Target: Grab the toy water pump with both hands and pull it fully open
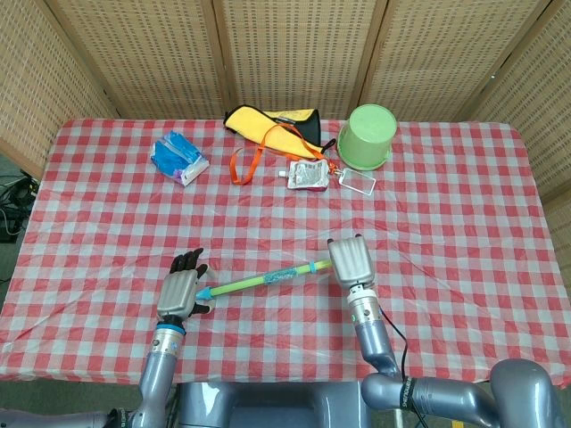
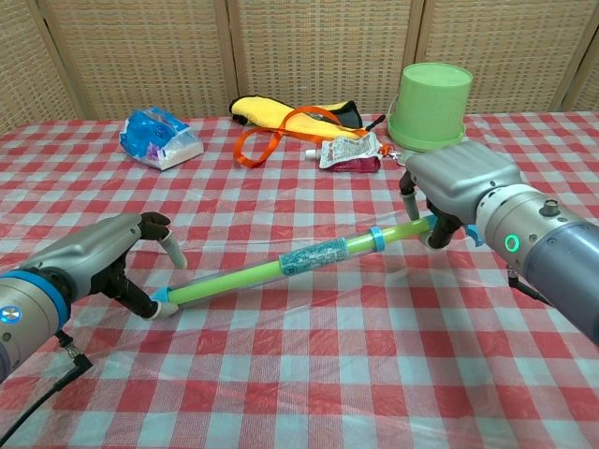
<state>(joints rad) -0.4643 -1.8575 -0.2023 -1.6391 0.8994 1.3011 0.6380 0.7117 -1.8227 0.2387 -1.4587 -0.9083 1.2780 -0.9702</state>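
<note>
The toy water pump (image 2: pixel 281 268) is a long green tube with a blue cap at its left end, lying slanted on the checked cloth; in the head view the pump (image 1: pixel 263 280) runs from lower left to upper right. My right hand (image 2: pixel 454 187) grips its right end, fingers curled around the thin rod there; seen from the head view, the right hand (image 1: pixel 351 260) covers that end. My left hand (image 2: pixel 108 257) sits at the blue cap, thumb low beside the cap and fingers spread above the tube, not closed on it. From the head view the left hand (image 1: pixel 181 289) overlaps the cap.
Along the far side of the table stand an upturned green bucket (image 1: pixel 366 135), a yellow pouch with an orange strap (image 1: pixel 268 123), a juice pouch (image 1: pixel 308 174) and a blue wipes pack (image 1: pixel 178 157). The table's near edge runs just below both hands.
</note>
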